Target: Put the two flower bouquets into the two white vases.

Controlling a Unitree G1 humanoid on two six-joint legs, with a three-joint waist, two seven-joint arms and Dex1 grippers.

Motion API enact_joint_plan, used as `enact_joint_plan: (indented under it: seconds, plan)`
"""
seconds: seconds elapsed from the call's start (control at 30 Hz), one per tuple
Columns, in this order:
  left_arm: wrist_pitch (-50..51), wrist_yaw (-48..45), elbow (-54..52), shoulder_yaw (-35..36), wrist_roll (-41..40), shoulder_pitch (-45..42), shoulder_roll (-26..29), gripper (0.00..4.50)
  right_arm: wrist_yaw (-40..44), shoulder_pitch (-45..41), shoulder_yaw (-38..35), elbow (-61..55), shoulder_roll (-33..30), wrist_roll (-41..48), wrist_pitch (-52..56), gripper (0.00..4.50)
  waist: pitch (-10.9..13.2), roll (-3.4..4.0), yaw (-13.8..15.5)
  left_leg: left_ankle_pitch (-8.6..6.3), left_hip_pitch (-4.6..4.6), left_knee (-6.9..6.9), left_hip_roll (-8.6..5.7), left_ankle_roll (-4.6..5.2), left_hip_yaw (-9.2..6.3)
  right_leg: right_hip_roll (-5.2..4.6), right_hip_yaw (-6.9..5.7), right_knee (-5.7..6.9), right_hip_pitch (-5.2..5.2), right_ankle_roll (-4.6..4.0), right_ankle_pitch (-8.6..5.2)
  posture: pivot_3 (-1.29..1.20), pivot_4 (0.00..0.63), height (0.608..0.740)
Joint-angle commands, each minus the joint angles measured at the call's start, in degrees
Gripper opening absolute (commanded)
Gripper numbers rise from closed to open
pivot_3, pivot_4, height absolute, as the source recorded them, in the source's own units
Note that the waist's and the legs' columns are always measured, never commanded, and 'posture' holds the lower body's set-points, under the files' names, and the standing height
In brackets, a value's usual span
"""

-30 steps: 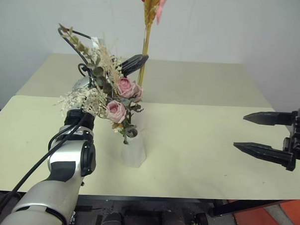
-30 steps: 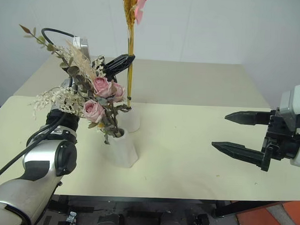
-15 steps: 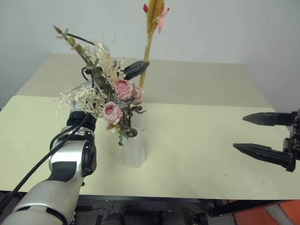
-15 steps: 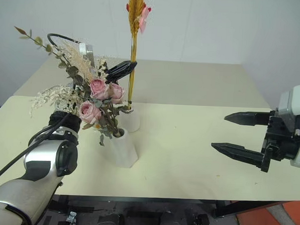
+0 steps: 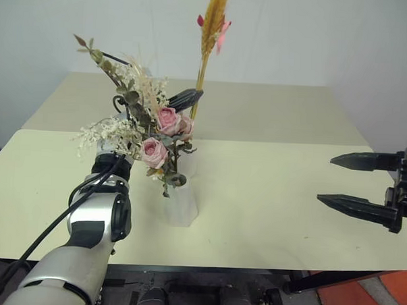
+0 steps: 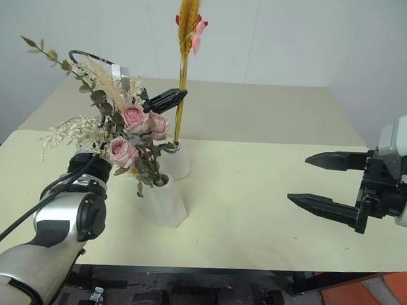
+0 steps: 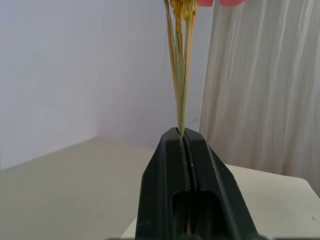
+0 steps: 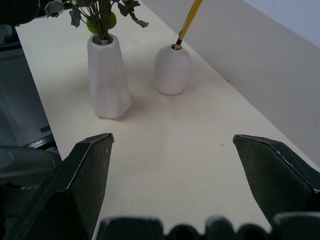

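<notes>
Two vases: both stand on the pale yellow table [image 5: 276, 189], close together near its left-centre.
Tall vase: the tapered, faceted tall vase [image 8: 107, 77] is the nearer one, upright.
Rose bunch: the rose bunch [image 5: 153, 133] sits with its stems down in the tall vase's mouth, pink roses, white sprigs and green leaves spreading out to the robot's left (and hiding part of the arm behind it).
Round vase: the egg-shaped round vase [image 8: 172, 69] stands just behind and beside the tall one, apart from it by a small gap.
Wheat bundle: the wheat bundle [image 6: 186, 57] rises nearly upright, slightly tilted, its golden head and pink-red blooms high above; in the right wrist view its lower end is inside the round vase's mouth.
Left gripper: the left gripper [image 7: 183, 137] has its black fingers pressed together on the wheat bundle's stalks, part-way up the stem, above the vases.
Right gripper: the right gripper [image 5: 354, 181] hangs well off to the right over the table edge, fingers spread wide, holding nothing.
</notes>
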Motion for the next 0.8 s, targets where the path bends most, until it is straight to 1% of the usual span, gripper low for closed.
enact_joint_plan:
  seconds: [0.03, 0.33, 0.8]
  plan:
    - [-1.13, 0.0, -1.9, 0.09, 0.05, 0.05, 0.46, 0.02, -0.26, -0.77, -2.18, -0.3, -1.27, 0.2, 0.15, 4.5, 0.0, 0.0, 0.02, 0.0, 0.0, 0.0, 0.0, 0.0, 0.0, 0.0, 0.0, 0.0, 0.0, 0.0, 0.0, 0.0, 0.15, 0.74]
    - [-1.05, 0.53, -2.14, -0.02, 0.53, 1.11, 0.47, 0.02, -0.21, -0.8, -1.67, 0.08, -1.54, -0.25, -0.12, 4.5, 0.0, 0.0, 0.01, 0.0, 0.0, 0.0, 0.0, 0.0, 0.0, 0.0, 0.0, 0.0, 0.0, 0.0, 0.0, 0.0, 0.15, 0.74]
    - [-2.93, 1.82, -0.07, 0.62, 0.5, -0.72, 0.49, 0.02, 0.07, -0.18, -2.64, -0.61, -1.34, -0.53, -0.09, 4.5, 0.0, 0.0, 0.03, 0.0, 0.0, 0.0, 0.0, 0.0, -0.01, 0.0, 0.0, 0.0, 0.0, 0.0, 0.0, 0.0, 0.15, 0.74]
